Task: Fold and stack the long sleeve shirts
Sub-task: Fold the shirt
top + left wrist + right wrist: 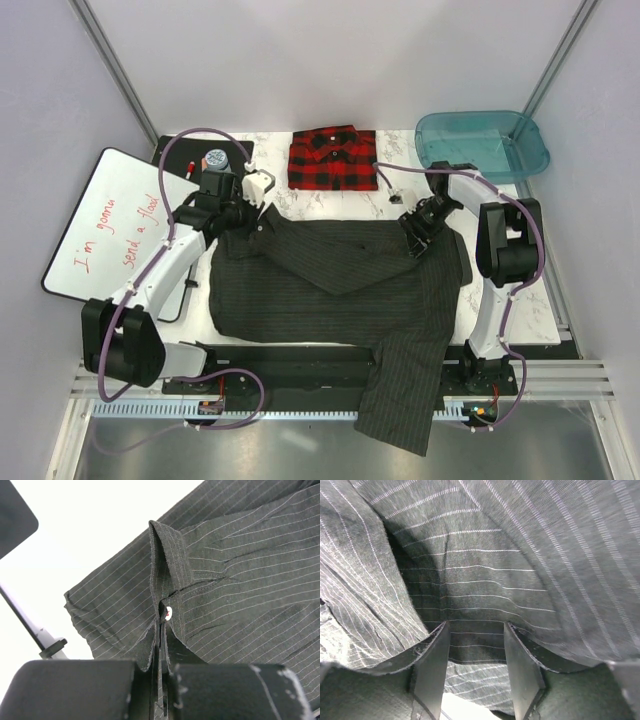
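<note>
The dark pinstriped long sleeve shirt [330, 290] lies spread across the middle of the table, one sleeve [405, 400] hanging over the front edge. My left gripper [243, 215] is at its upper left corner, shut on a fold of the cloth near a white button [168, 613]; in the left wrist view the left gripper [162, 630] pinches the pinstriped shirt [240, 580]. My right gripper [415, 238] is at the shirt's upper right. Its fingers [432, 665] stand apart, the right gripper [476, 630] open with pinstriped cloth [485, 555] loose around it. The red-and-black plaid shirt [333, 158] lies folded at the back.
A teal plastic tub [482, 143] stands at the back right. A whiteboard [115, 225] with red writing lies at the left, and a small grey roll [215, 158] sits on a dark pad behind the left arm.
</note>
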Controlling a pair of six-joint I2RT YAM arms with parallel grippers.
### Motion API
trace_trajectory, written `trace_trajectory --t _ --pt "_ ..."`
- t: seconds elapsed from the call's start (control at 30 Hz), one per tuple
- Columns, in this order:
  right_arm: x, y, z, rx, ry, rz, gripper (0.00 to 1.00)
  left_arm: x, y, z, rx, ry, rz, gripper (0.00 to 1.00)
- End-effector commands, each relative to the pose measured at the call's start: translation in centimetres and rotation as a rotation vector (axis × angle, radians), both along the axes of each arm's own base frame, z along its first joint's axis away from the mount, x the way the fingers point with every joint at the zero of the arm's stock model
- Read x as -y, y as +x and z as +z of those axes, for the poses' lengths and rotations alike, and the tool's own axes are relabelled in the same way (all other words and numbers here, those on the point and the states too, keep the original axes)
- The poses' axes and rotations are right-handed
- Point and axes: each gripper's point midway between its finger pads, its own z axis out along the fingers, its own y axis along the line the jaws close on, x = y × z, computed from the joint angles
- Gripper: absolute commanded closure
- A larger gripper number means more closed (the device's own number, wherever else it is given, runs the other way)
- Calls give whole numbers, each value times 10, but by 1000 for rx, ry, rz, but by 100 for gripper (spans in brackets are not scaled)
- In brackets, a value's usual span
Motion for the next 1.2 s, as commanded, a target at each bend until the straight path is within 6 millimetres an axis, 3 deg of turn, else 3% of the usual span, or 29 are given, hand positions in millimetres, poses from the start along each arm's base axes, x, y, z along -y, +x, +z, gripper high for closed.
trace_trajectory --t 0.0,0.2,0.33,0.47,0.6,0.77,0.87,0.9,0.97,1.0,1.17 --pt "-7 28 46 131 71 -1 43 0 -3 16 24 -60 26 98" --pt "-7 30 54 145 79 29 36 -3 -4 30 73 -120 63 98" --pt "-12 34 60 158 110 51 32 -14 -6 17 74 -125 111 98" --pt "-21 25 64 135 168 93 31 -18 -13 0 41 -152 126 98" --pt "-26 8 41 65 166 140 33 -15 -17 -5 29 -183 117 98" --pt "-24 4 18 25 140 152 35 -13 -16 6 51 -201 108 98" --pt "-23 6 13 24 134 158 48 -13 -16 18 93 -197 88 98" --pt "-24 6 15 32 140 162 63 -14 -15 21 107 -193 85 98" --pt "-25 8 18 44 143 169 79 -16 -14 26 122 -191 91 98" --pt "-24 10 22 59 142 168 98 -17 -14 26 123 -189 95 98" --pt "-23 27 45 130 156 130 100 -37 -5 14 151 -145 175 98"
